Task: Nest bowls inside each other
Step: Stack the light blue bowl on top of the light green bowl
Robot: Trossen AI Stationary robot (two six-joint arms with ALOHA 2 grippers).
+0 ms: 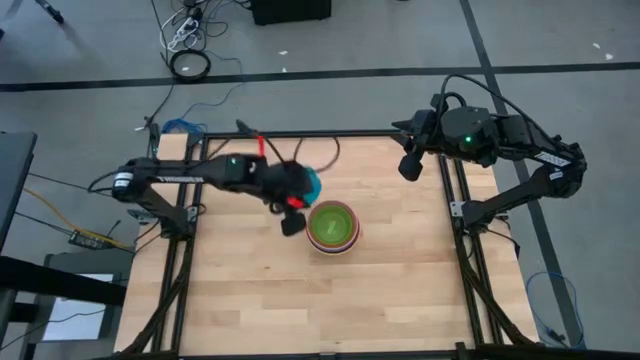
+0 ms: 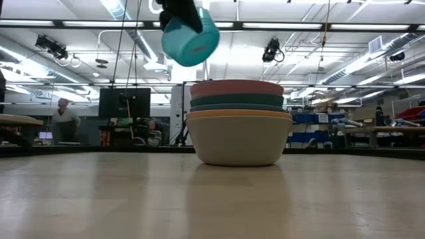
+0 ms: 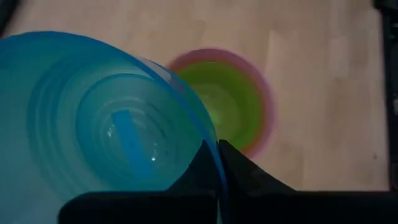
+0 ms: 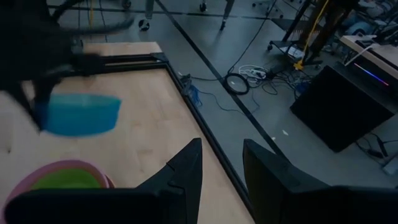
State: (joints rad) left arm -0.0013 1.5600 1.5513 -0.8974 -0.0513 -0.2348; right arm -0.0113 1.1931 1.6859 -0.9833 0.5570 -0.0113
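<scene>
Left gripper pinches rim of cyan bowl, held above table left of stack; centre it over lime bowl, level it, then lower. Right gripper parked far right, fingers apart, empty

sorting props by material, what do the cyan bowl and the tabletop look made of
Cyan bowl: likely plastic, thin-walled and slightly see-through, with glossy glints inside; it hangs pinched in the left gripper.
Tabletop: seems to be wood, pale strips with visible joints and a smooth satin sheen.
</scene>
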